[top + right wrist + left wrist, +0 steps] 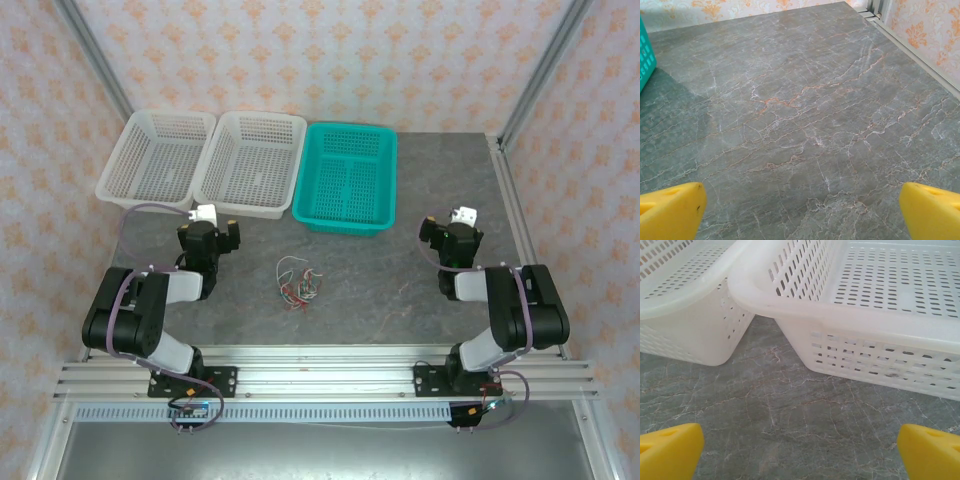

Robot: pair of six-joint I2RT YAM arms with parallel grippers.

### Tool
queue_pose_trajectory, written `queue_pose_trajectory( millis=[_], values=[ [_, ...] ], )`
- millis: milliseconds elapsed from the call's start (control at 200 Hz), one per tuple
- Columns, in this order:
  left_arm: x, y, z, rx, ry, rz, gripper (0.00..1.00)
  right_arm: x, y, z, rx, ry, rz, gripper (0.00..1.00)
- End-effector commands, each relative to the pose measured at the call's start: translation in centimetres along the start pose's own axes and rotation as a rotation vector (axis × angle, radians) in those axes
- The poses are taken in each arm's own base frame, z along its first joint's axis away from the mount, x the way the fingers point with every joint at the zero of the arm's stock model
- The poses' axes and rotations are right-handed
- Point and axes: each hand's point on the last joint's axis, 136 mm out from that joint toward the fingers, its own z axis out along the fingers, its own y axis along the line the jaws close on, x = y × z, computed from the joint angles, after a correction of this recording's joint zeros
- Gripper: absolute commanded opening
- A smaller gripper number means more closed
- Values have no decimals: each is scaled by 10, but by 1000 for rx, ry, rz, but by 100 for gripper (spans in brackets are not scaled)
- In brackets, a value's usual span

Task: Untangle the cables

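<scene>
Overhead first: cables (296, 282) lie in one small clump on the table (390, 300), front-centre, between the two arms. Cream, red and dark strands cross each other, so the untangling looks not yet begun. Baskets line the back: two white baskets (245, 210) side by side, with a teal basket (345, 226) just right of them. These are probably bins for the sorted wires. Left hand (212, 228) sits just before the white baskets. Right hand (452, 228) sits right of the teal basket. Both are well apart from the cables, which leaves the clump unobstructed from above; it reads as a start pose.

Left wrist: yellow fingers (670, 450) show at the lower corners, spread wide, with bare table between them. Hand is released and empty. It faces the gap between the white baskets, away from the cables.

Right wrist: fingers (670, 210) are likewise wide apart over bare table, with a teal sliver at the left edge. Hand is released and holds nothing.

Judgement: either hand must swing inward and drop to the clump. The wires are thin and lie flat, so pinching one strand will be fiddly. One hand likely has to pin the clump while the other pulls.
</scene>
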Motion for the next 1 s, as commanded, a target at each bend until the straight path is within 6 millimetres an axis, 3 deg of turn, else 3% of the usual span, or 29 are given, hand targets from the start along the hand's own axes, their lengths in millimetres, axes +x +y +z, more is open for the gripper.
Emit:
queue_pose_trajectory(
  millis=[0, 550, 621, 771, 996],
  values=[
    [-17, 1, 1, -1, -46, -4, 100, -8, 4, 3, -6, -19, -5, 99],
    [-17, 1, 1, -1, -46, -3, 100, -9, 3, 3, -5, -21, -3, 99],
    [-18, 1, 1, -2, -47, -5, 100, -11, -7, 3, 46, -31, 28, 99],
    [-17, 1, 1, 1, -47, -6, 100, -11, -11, 1, 24, -37, 60, 99],
    [-19, 3, -2, -7, -58, -8, 100, -54, -36, -51, 131, -91, 188, 99]
  ],
)
